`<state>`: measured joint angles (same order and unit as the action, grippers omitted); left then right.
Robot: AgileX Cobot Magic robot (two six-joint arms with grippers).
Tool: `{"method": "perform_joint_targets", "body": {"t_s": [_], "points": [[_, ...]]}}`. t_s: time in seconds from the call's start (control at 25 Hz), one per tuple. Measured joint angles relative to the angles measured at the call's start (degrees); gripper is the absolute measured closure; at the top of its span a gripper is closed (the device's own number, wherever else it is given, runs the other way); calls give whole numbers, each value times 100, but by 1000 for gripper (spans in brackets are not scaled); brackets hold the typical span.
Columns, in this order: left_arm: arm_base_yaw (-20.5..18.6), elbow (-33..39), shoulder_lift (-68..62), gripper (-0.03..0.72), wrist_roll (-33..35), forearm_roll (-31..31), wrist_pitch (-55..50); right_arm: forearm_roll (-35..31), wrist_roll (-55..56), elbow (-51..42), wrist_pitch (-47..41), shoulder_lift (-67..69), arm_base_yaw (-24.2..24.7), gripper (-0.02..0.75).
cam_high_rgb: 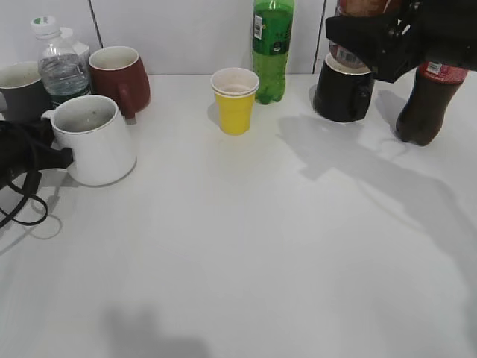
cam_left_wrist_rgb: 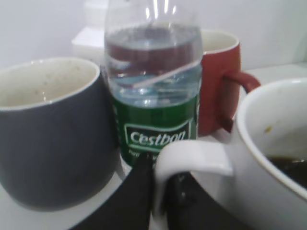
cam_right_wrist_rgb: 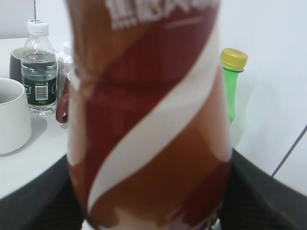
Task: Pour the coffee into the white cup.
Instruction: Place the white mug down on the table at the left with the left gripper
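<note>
The white cup [cam_high_rgb: 93,138] stands at the left of the table. My left gripper [cam_high_rgb: 45,153] is shut on its handle, and in the left wrist view the black fingers [cam_left_wrist_rgb: 165,191] clamp the white handle [cam_left_wrist_rgb: 192,155]. Dark liquid shows inside the cup [cam_left_wrist_rgb: 268,143]. My right gripper [cam_high_rgb: 373,41] is shut on the coffee bottle [cam_high_rgb: 349,48] and holds it upright at the far right, above the black mug. The bottle's orange-brown label [cam_right_wrist_rgb: 148,120] fills the right wrist view, with the fingers [cam_right_wrist_rgb: 151,206] at its sides. The cup also shows at the left edge of the right wrist view [cam_right_wrist_rgb: 12,115].
A grey mug [cam_high_rgb: 21,89], a water bottle [cam_high_rgb: 61,67] and a red mug [cam_high_rgb: 119,78] stand behind the white cup. A yellow paper cup [cam_high_rgb: 235,101] and a green soda bottle [cam_high_rgb: 272,48] stand at the back middle. A black mug [cam_high_rgb: 343,93] and a cola bottle [cam_high_rgb: 428,101] stand at the right.
</note>
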<state>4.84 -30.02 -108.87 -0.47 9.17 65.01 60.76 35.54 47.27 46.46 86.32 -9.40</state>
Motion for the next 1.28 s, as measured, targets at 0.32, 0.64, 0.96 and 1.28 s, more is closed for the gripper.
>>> {"method": "perform_joint_targets", "body": {"t_s": [0.32,0.64,0.96,1.28], "points": [[-4,0,-10,643,5,-31,-142,0,0,0,-9,0,0,202],[-4,0,-10,643,1,-42,-182,0,0,0,-9,0,0,202],[-4,-17,-10,638,-18,-47,-262,0,0,0,-9,0,0,202],[-4,-23,25,585,-63,-57,-471,0,0,0,-9,0,0,203]]}}
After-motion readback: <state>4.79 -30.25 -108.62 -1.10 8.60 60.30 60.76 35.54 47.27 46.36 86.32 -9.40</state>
